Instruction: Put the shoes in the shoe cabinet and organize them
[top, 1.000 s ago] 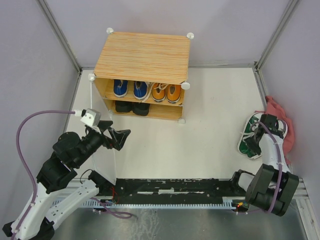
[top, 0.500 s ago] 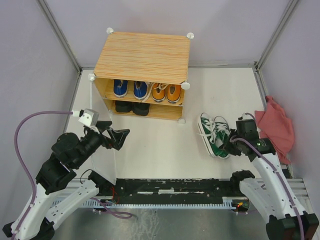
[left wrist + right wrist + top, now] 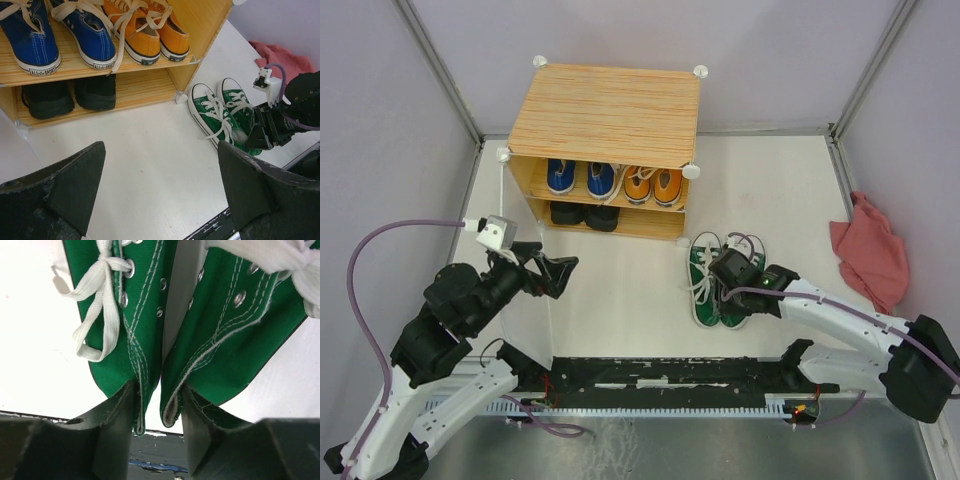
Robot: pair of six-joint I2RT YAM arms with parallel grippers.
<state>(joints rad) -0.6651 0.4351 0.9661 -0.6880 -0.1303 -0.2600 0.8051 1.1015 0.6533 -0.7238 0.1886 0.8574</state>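
Your table (image 3: 620, 290) was a white surface with the shoe cabinet (image 3: 605, 115) standing at its far side, wood-grain top uppermost and its open front facing the arms; on the cabinet's upper shelf you had the blue sneakers (image 3: 580, 178) at the left and the orange sneakers (image 3: 654, 186) just beside them at the right, toes outward; on the lower shelf the black boots (image 3: 585, 214) sat under the blue pair, and the space to their right held nothing; the red cloth (image 3: 870, 255) lay crumpled at the right edge of the table, well apart from the cabinet; the green sneakers (image 3: 703, 290) stood side by side on the table just in front of the cabinet's right front corner, outside it, toes toward the cabinet; your right gripper (image 3: 157, 412) was opening at the heel end of that pair, its two fingers releasing the inner walls of both shoes; your left gripper (image 3: 160, 190) hovered above the table in front of the cabinet's left side, its jaws spread wide and holding nothing.
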